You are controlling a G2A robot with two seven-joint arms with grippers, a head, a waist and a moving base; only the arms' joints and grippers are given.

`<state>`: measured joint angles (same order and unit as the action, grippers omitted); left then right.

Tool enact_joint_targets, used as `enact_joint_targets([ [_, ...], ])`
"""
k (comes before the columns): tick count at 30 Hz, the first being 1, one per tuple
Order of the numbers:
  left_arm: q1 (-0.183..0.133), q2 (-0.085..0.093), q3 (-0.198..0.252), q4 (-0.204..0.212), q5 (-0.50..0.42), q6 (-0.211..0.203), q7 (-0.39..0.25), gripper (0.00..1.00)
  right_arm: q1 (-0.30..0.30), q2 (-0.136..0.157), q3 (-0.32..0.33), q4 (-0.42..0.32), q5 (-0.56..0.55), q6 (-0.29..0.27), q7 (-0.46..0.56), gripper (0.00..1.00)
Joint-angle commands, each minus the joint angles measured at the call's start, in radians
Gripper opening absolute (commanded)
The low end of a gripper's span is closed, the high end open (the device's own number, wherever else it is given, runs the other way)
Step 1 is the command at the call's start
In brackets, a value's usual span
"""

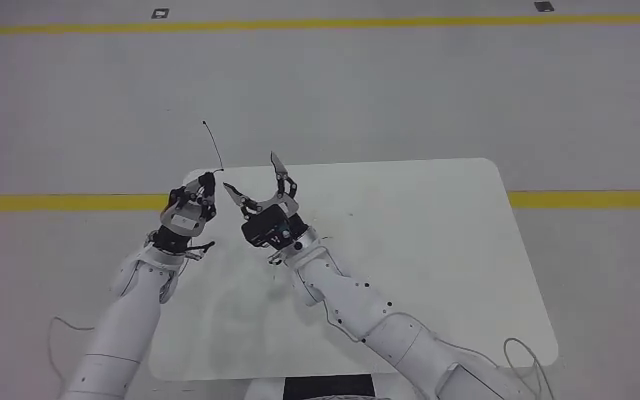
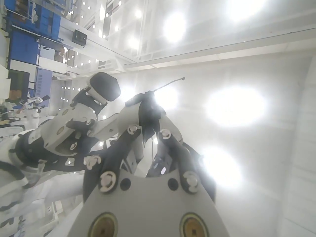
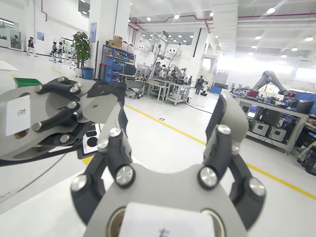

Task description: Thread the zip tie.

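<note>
A thin black zip tie (image 1: 213, 148) sticks up and away from my left gripper (image 1: 207, 183), which is shut on its lower part above the table's back left corner. In the left wrist view the fingers (image 2: 138, 114) pinch the dark strap, and the free end of the zip tie (image 2: 169, 84) pokes out beyond them. My right gripper (image 1: 250, 172) hovers just to the right of the left one, open, with nothing between its jaws. In the right wrist view its fingers (image 3: 118, 117) stand wide apart, and the left gripper (image 3: 56, 114) is close beside them.
The white table (image 1: 420, 260) stretches right and toward the robot from both grippers, with bare surface there. A yellow floor line (image 1: 70, 203) runs behind the table's far edge.
</note>
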<state>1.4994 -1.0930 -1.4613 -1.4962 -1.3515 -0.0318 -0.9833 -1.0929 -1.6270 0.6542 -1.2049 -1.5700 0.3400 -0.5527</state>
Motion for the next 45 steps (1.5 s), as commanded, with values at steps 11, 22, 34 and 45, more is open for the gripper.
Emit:
enact_joint_targets([
  [11,0.014,-0.003,-0.004,-0.010,0.003,0.004,0.000,0.00,0.010,-0.021,-0.048,0.011,0.000,0.000,0.006,0.28],
  [22,0.014,-0.003,-0.004,-0.010,0.003,0.004,0.000,0.00,0.007,-0.038,-0.062,0.029,0.000,0.000,0.006,0.26],
  [34,0.014,-0.003,-0.004,-0.010,0.003,0.004,0.000,0.00,0.017,-0.053,-0.060,0.052,0.000,0.000,0.021,0.15],
  [45,0.014,-0.003,-0.004,-0.010,0.003,0.004,0.000,0.00,0.026,-0.067,-0.057,0.076,0.000,0.000,0.020,0.14],
])
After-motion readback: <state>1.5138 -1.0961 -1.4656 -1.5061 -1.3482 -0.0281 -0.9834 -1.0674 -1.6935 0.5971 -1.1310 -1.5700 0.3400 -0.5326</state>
